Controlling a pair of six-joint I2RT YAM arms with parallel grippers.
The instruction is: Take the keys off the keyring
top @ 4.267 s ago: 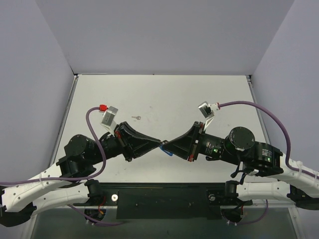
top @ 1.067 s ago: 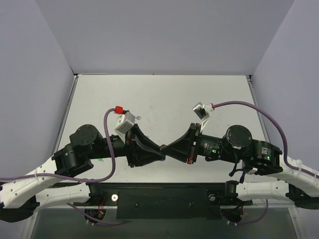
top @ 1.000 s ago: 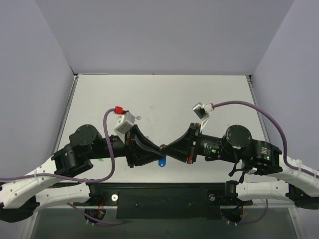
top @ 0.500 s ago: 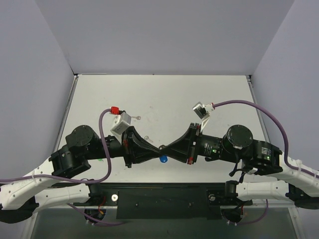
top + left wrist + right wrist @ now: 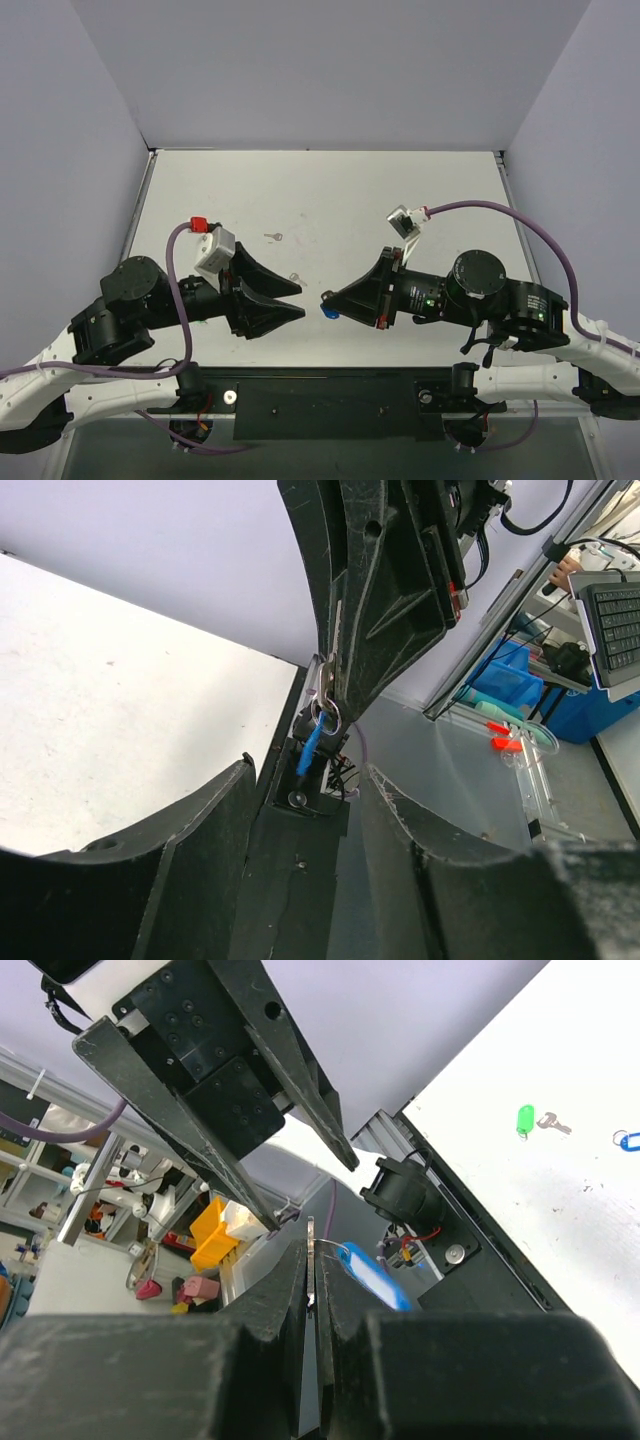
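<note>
Blue plastic marks the task's thing in the top view: a blue tag [image 5: 328, 312] hangs just under the tip of the right gripper [image 5: 325, 297], over the bench [image 5: 400, 190] close to its near edge and about midway between its left and right edges. The right gripper's fingers are pressed together there. The left gripper [image 5: 301, 301] faces it from the left, apart from it, with its two fingers spread and holding nothing. A loose key [image 5: 273, 237] lies farther from the near edge, left of the middle. A small silvery piece [image 5: 294, 277], too small to identify, lies between that key and the left gripper. Left wrist view: the left gripper's own fingers frame the bottom of the picture, wide apart. The right gripper reaches down from the top, clamped on a thin metal strip [image 5: 337, 650]; below its tip hang the keyring [image 5: 326, 712] and the blue tag. Right wrist view: the right gripper's fingers are closed on the strip, seen edge-on, with the blue tag dangling just to its right; the left gripper stands released beyond. On the bench lie a green tag [image 5: 524, 1118] with a small key [image 5: 553, 1122] just beside it, and a blue piece [image 5: 628, 1140] cut off by the picture's right border.
</note>
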